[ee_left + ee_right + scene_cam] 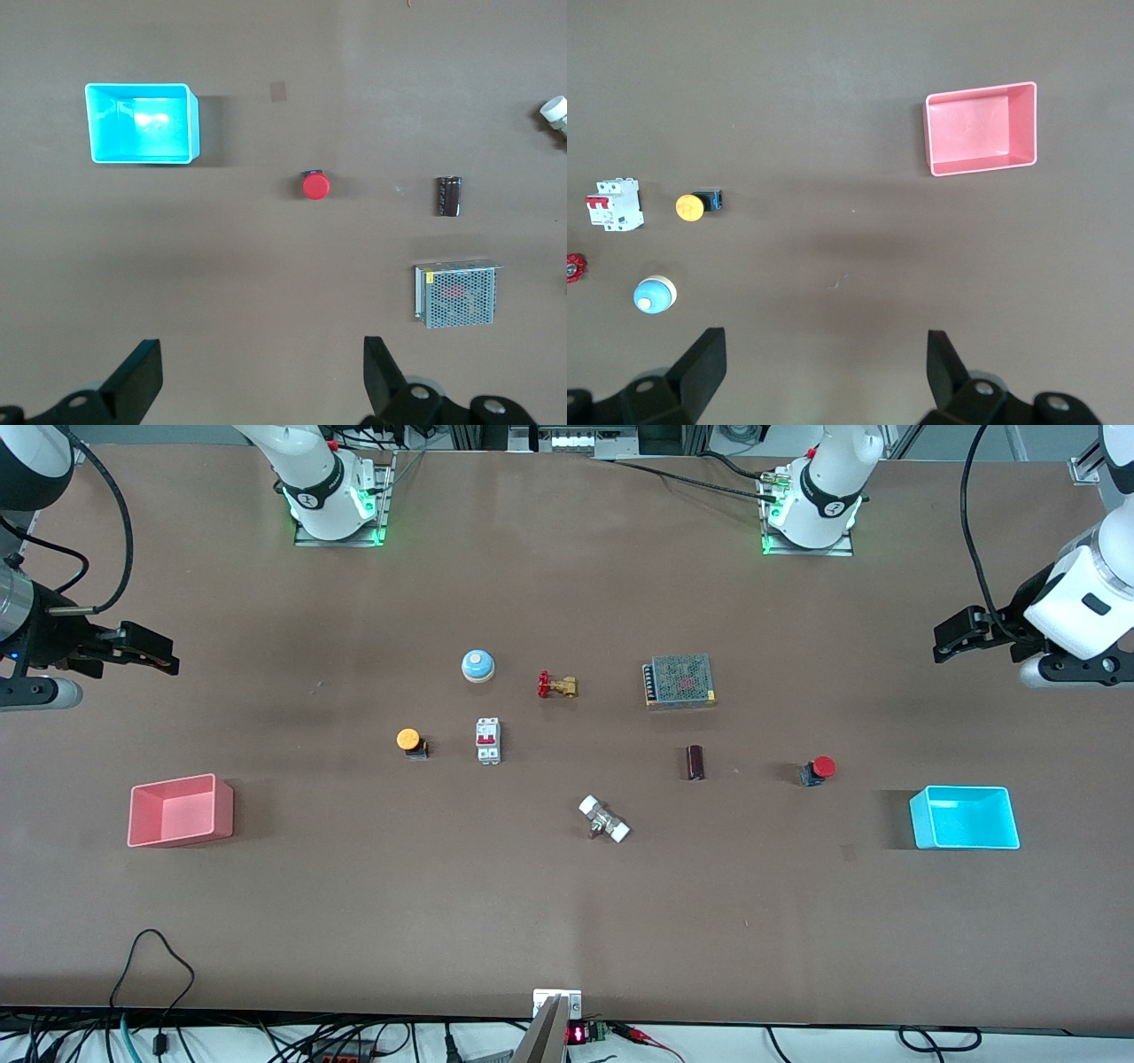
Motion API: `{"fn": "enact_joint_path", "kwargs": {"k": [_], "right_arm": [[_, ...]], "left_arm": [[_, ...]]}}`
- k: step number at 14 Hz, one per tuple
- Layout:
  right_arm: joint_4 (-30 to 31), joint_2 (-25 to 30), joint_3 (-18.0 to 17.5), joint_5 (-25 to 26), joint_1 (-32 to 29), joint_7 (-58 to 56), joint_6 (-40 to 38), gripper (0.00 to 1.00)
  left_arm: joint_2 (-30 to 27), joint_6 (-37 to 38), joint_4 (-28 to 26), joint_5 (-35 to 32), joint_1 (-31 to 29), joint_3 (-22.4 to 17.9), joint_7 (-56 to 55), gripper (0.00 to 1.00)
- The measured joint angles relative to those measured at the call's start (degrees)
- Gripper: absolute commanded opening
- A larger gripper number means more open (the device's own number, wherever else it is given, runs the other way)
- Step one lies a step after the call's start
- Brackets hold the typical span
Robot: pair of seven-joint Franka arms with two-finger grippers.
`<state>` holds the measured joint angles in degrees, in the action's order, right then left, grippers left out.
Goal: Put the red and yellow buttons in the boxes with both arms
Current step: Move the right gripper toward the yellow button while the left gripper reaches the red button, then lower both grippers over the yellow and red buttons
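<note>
The red button [820,769] lies on the table near the cyan box [966,817]; both show in the left wrist view, button [315,186] and box [142,122]. The orange-yellow button [410,741] lies toward the right arm's end, with the pink box [180,810] nearer the camera; both show in the right wrist view, button [694,205] and box [980,129]. My left gripper [946,640] [262,376] is open and empty, high over the left arm's end of the table. My right gripper [159,655] [826,372] is open and empty, high over the right arm's end.
Between the buttons lie a blue dome bell [477,664], a brass valve with red handle [556,685], a white circuit breaker [488,740], a metal mesh power supply [679,680], a dark cylinder [695,762] and a white-ended fitting [604,819].
</note>
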<state>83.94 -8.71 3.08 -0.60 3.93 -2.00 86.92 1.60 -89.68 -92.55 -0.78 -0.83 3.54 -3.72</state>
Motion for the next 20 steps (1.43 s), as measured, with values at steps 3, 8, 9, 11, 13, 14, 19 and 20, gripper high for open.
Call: {"fn": "enact_joint_path", "kwargs": {"k": [3, 8, 9, 11, 13, 14, 19, 20], "right_arm": [[0.00, -0.01, 0.01, 0.00, -0.01, 0.00, 0.00, 1.00], [0.04, -0.50, -0.03, -0.26, 0.02, -0.06, 0.04, 1.00], [0.06, -0.90, -0.06, -0.27, 0.11, -0.09, 0.03, 1.00], [0.25, -1.77, -0.23, -0.32, 0.49, -0.18, 0.00, 1.00], [1.77, -2.44, -0.45, -0.65, 1.47, -0.17, 0.90, 1.00], [3.00, -2.52, -0.57, -0.74, 2.12, -0.15, 2.77, 1.00], [11.20, -2.15, -0.77, -0.83, 5.65, 0.40, 13.74, 1.00], [13.68, -1.91, -0.79, -0.84, 6.62, 1.22, 16.90, 1.00]], "left_arm": [[0.00, 0.00, 0.00, 0.00, 0.11, 0.00, 0.00, 1.00], [0.00, 0.00, 0.00, 0.00, 0.26, 0.00, 0.00, 1.00], [0.00, 0.01, 0.00, 0.00, 0.31, 0.00, 0.00, 1.00], [0.15, 0.25, -0.06, 0.00, 0.45, 0.00, 0.00, 1.00], [1.07, 0.43, -0.11, 0.27, 0.66, 0.01, 0.00, 1.00], [2.08, 0.40, -0.10, 0.86, 0.85, 0.00, 0.00, 1.00], [13.94, -5.06, 0.08, 1.50, 2.27, -0.01, -0.42, 1.00], [16.25, -7.03, 0.00, 1.50, 2.26, -0.11, -0.44, 1.00]]}}
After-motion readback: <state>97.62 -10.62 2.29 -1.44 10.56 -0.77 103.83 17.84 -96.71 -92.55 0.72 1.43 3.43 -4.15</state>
